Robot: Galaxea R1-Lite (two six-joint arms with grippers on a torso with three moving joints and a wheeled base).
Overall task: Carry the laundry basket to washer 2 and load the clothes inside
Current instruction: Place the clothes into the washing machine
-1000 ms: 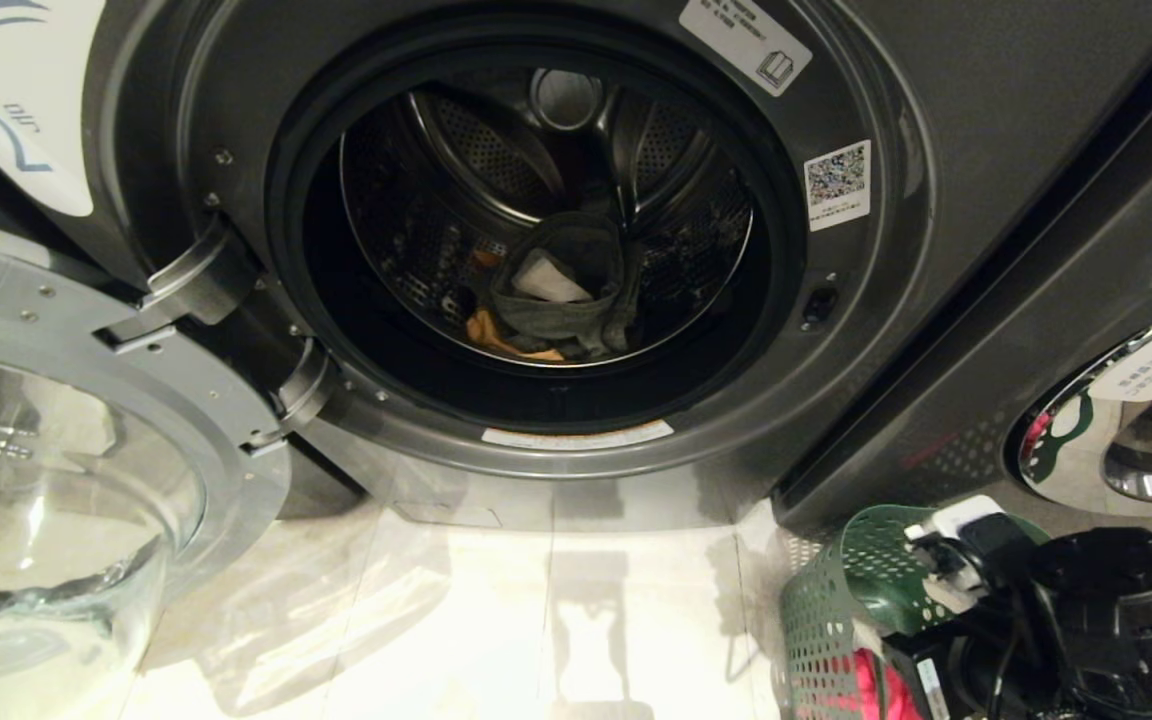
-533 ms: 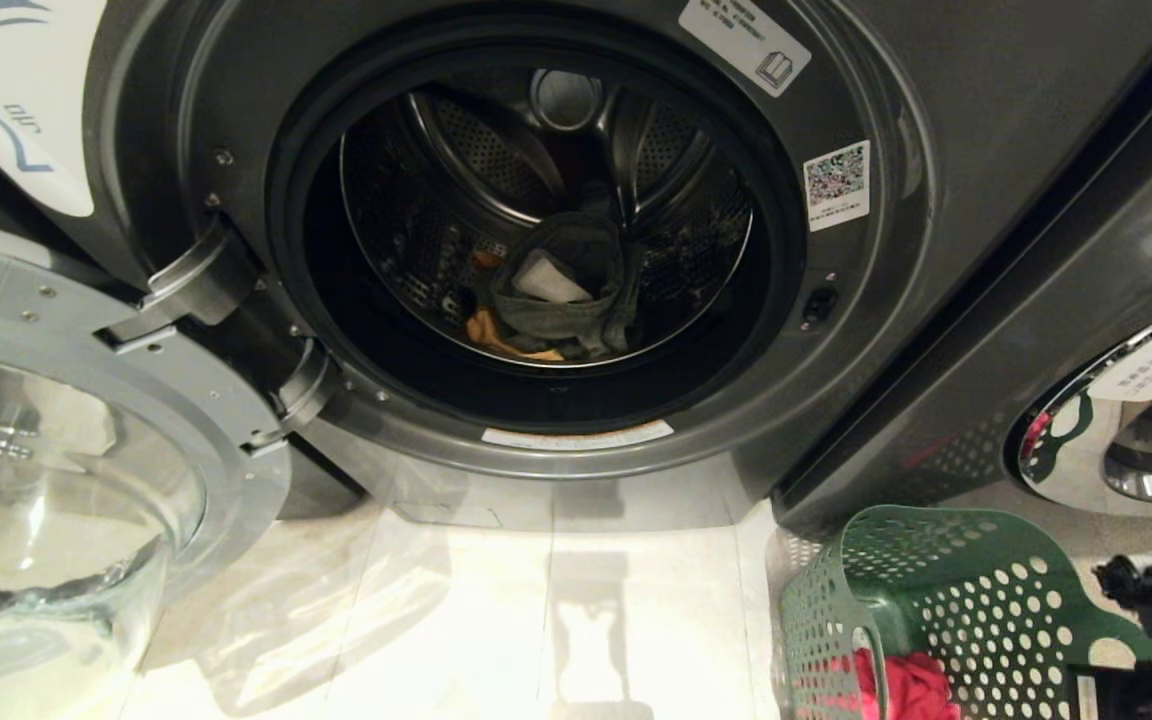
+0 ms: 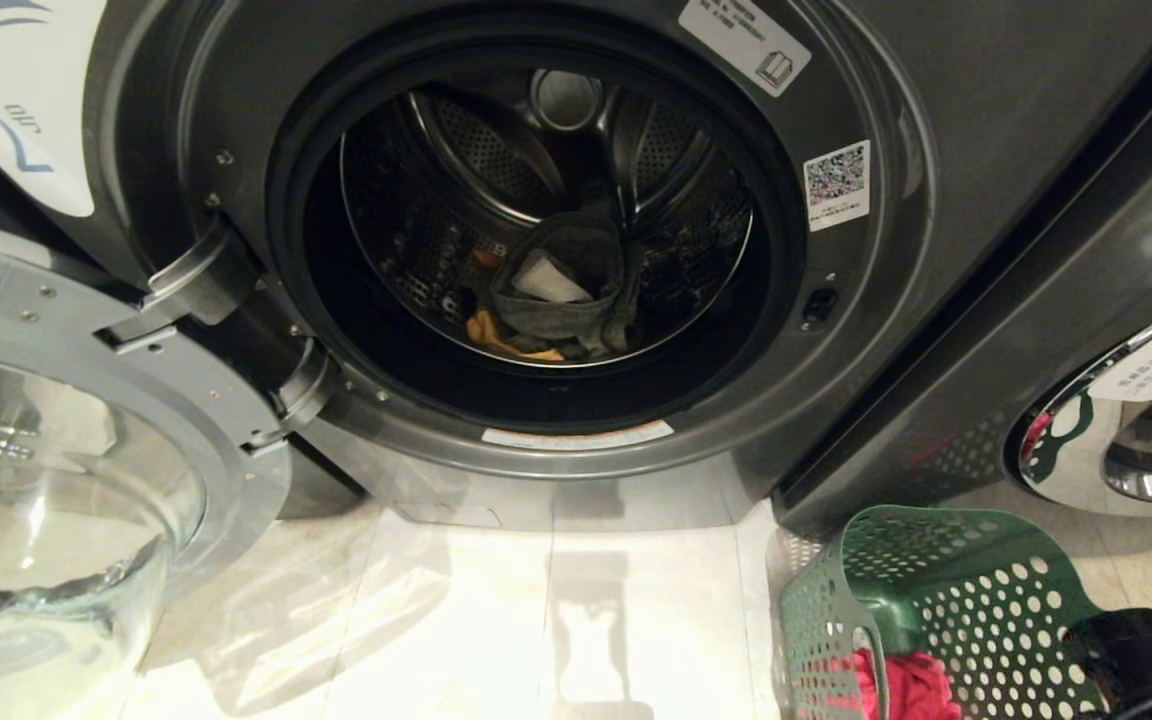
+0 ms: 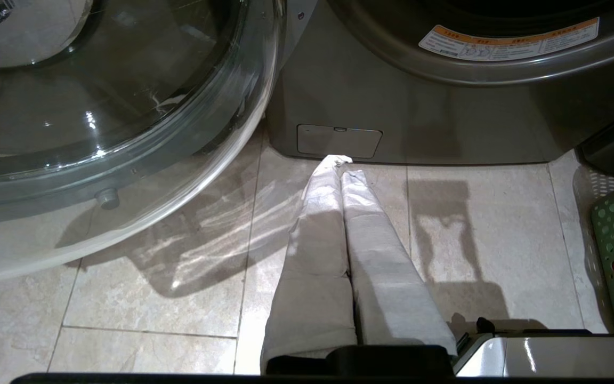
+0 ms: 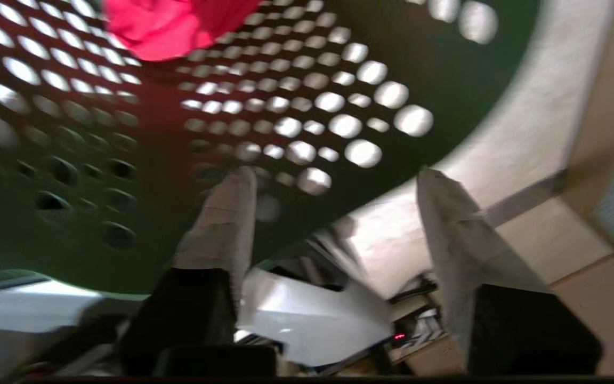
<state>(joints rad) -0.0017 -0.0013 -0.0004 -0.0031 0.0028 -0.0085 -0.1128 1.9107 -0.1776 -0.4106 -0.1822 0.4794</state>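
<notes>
Here, nearest the camera, the right tool (image 5: 333, 181) hangs over the laundry basket (image 3: 946, 590), its cloth-wrapped fingers (image 5: 227, 224) spread wide apart — one over the green perforated wall, the other clear of the rim, nothing between them. A bright pink-red garment (image 3: 911, 685) lies inside the basket, which stands on the tiled floor (image 3: 536, 620) at the right, just before the neighbouring machine (image 3: 1116, 430). The left tool (image 4: 347, 176) hovers low above the floor, its padded fingers pressed together and empty, pointing at the washer's base. Beyond, washer 2 (image 3: 936, 150) stands with its glass door (image 3: 66, 480) swung open to the left — a grey garment (image 3: 566, 290) and a mustard yellow one (image 3: 496, 335) rest in the drum.
</notes>
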